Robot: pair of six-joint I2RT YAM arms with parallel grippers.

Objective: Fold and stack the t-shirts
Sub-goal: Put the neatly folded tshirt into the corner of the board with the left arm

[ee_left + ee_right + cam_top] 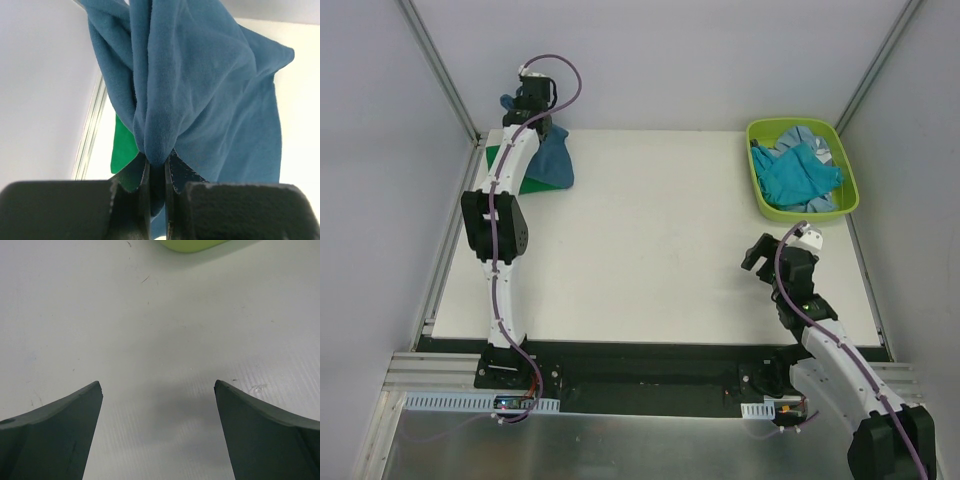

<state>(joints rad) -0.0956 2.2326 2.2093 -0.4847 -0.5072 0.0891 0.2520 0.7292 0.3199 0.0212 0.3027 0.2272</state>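
Note:
My left gripper [525, 115] is at the table's far left corner, shut on a bunched fold of the dark teal-blue t-shirt [550, 158]. In the left wrist view the cloth [210, 100] hangs from my closed gripper [157, 162]. A bright green t-shirt [500, 160] lies under it on the table, a patch showing in the left wrist view [122, 147]. Turquoise and pale blue t-shirts [798, 172] lie crumpled in the lime-green bin [765, 195]. My right gripper [760, 255] is open and empty over bare table; it shows in the right wrist view [158, 387].
The white table top [660, 250] ends at grey walls on the left, back and right. The lime-green bin stands at the far right corner; its edge shows in the right wrist view [192, 245]. A metal rail [450, 230] runs along the table's left edge.

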